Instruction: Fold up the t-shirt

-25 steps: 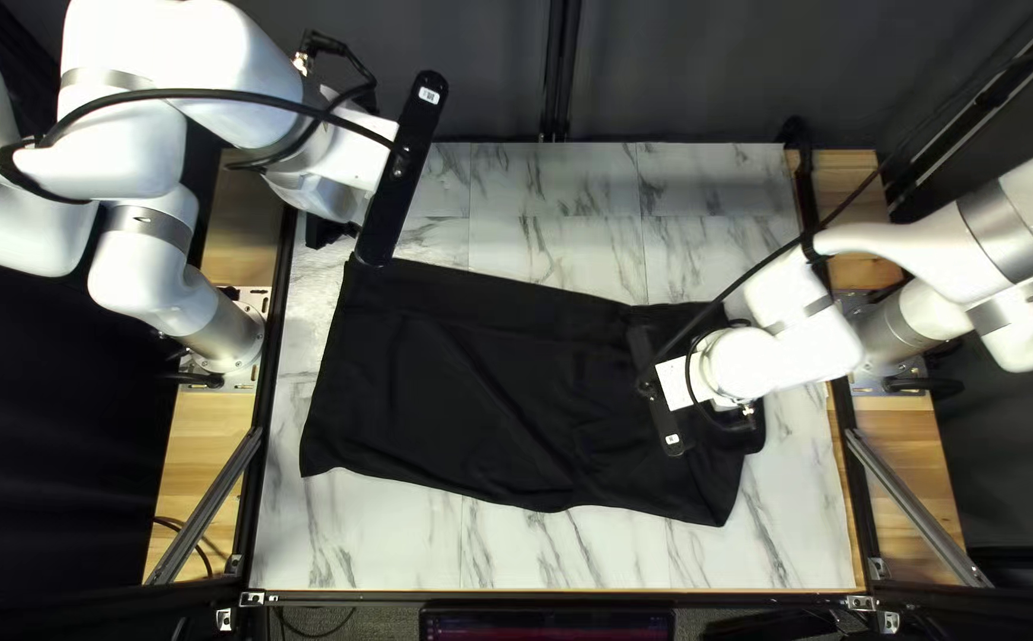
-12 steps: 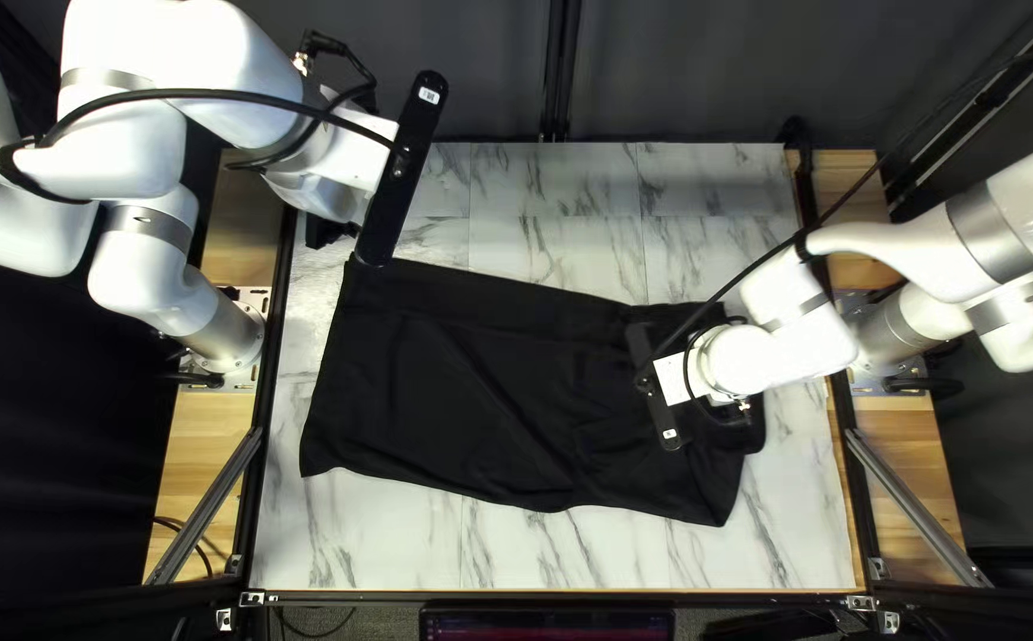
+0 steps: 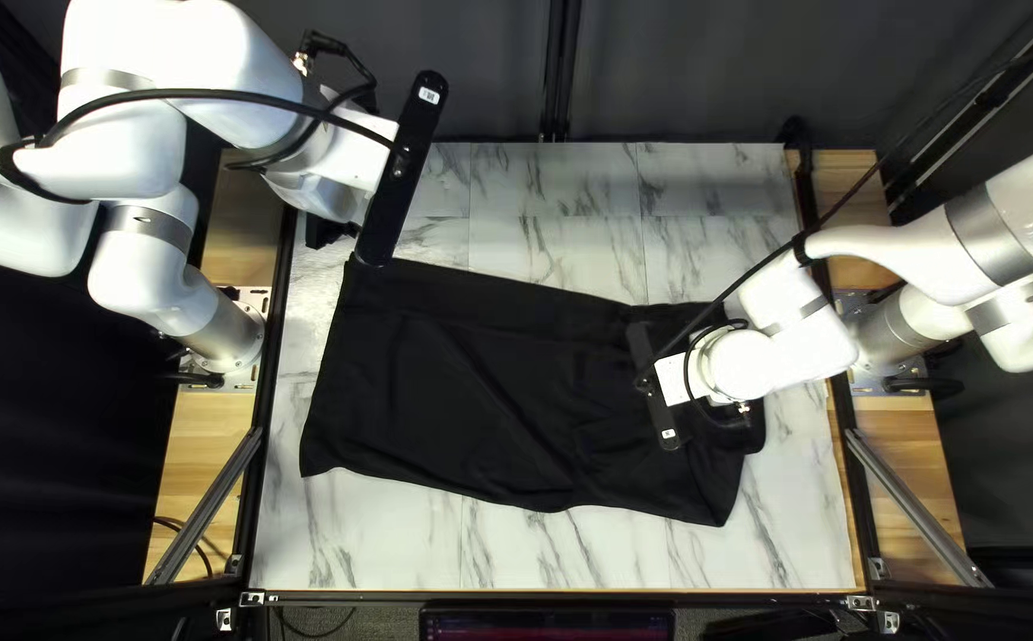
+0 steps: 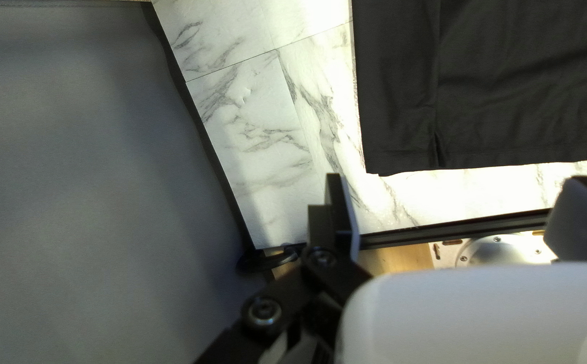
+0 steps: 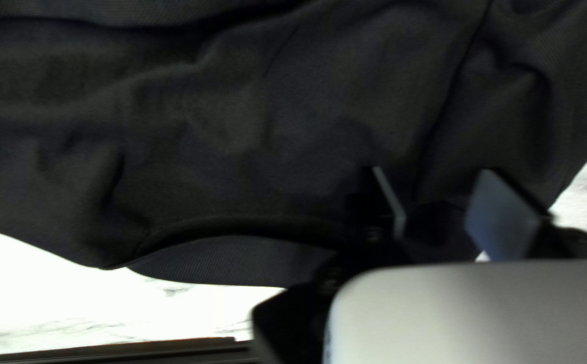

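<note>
Screen (image 3: 546, 624): just outside the near rail (image 3: 469, 597) of my frame.
Worktop (image 3: 374, 540): pale, grey-veined marble pattern, bare along the near side.
Black t-shirt (image 3: 481, 380): lying lengthwise across the middle of the worktop, smoother toward my left arm's side, rumpled at the other end.
Rumpled end: from the right wrist I see creases ahead of the fingers and a curved edge with more cloth showing under it.
Right claw (image 3: 655, 392): over the rumpled end, its two fingers (image 5: 502, 212) standing apart; dark cloth shows in the gap, but I see no pinch on it.
Arm bases: my left arm's (image 3: 226, 336) and my right arm's (image 3: 896, 332) stand on opposite sides of the worktop, each over wood.
Left claw (image 3: 401, 172): near the shirt's far corner in the top left view, fingers (image 4: 339, 209) spread wide, gripping nothing. From its wrist, the straight hem lies ahead of the gap, with a strip of marble between.
Dark curtain (image 3: 706, 71): behind the worktop's far edge.
</note>
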Tool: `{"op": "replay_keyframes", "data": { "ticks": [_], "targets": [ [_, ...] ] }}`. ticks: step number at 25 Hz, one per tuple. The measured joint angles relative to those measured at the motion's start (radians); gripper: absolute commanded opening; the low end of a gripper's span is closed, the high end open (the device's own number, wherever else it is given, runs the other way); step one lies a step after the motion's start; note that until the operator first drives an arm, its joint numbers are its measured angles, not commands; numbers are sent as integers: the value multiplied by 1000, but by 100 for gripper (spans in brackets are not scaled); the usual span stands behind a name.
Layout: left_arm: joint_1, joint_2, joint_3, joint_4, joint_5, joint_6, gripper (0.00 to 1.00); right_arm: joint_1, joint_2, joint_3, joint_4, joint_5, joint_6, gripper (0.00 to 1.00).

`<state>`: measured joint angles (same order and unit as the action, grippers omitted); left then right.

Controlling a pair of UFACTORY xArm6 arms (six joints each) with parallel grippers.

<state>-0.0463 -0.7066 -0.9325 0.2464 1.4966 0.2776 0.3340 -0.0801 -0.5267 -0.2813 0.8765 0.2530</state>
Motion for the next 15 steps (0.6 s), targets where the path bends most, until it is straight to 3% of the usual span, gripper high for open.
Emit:
{"op": "replay_keyframes", "data": {
  "ticks": [10,15],
  "targets": [
    [0,0,0,0,0,0,100,92,-43,-34,12,111,87,0],
    [0,0,0,0,0,0,100,112,-25,-47,19,120,105,0]
  ]
}}
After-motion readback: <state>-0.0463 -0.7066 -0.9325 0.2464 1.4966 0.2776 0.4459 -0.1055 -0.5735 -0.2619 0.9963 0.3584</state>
